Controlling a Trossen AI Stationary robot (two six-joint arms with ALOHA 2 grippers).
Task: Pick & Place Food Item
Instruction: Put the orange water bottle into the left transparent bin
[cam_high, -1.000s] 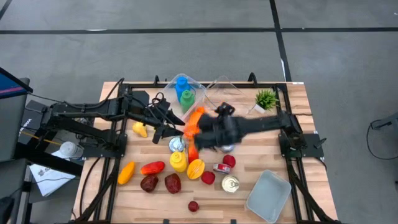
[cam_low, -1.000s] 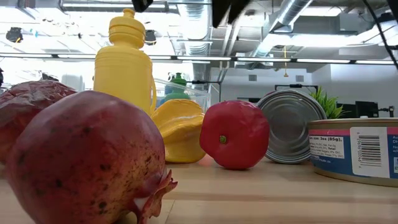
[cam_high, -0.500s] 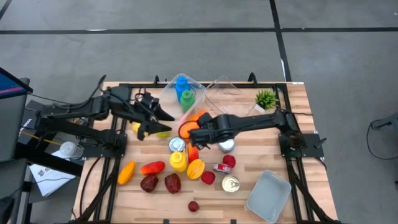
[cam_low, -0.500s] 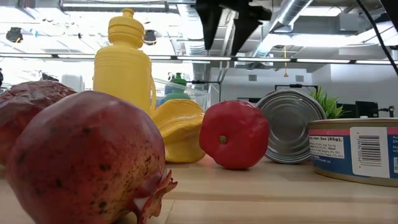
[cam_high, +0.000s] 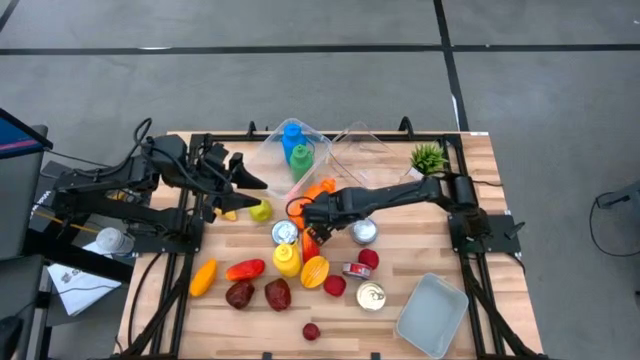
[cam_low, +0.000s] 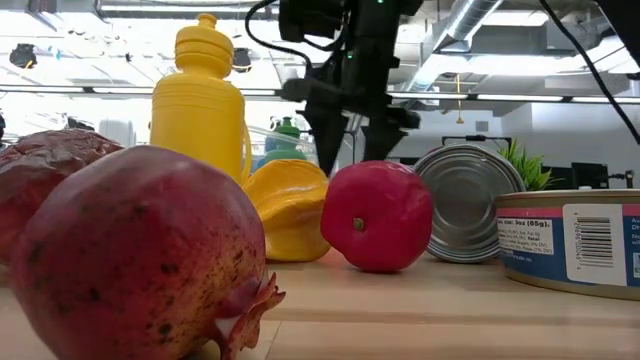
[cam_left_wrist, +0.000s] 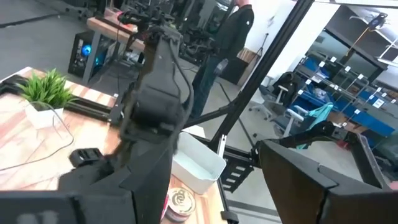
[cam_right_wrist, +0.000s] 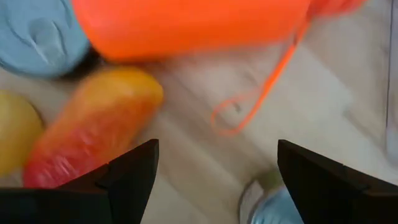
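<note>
High view. I list a clear bin at the bench's far edge, holding a blue bottle and a green bottle. Beside it stands a second clear bin; I cannot tell whether anything is in it. A grey tray sits at the near right corner, nothing visible in it. A small potted plant is at the far right. My right pincer hangs over the cluster in the middle, just beside the orange bottle and above the red-orange pepper, fingers spread and nothing between them. My left pincer is at the left side, open and carrying nothing, near a yellow-green fruit. Since a second ago the right pincer has come down toward the table, and the left arm has drawn back toward its base, uncovering that fruit.

Low view. Pomegranate nearest, yellow bottle, red tomato, tin can. The right pincer now reaches down behind the tomato; a second ago only its tips showed at the top edge.

Left wrist view. I see the right arm, the plant and the tray beyond my own open fingers.

Right wrist view. Open fingers frame the pepper, the orange bottle and its loop strap.
</note>
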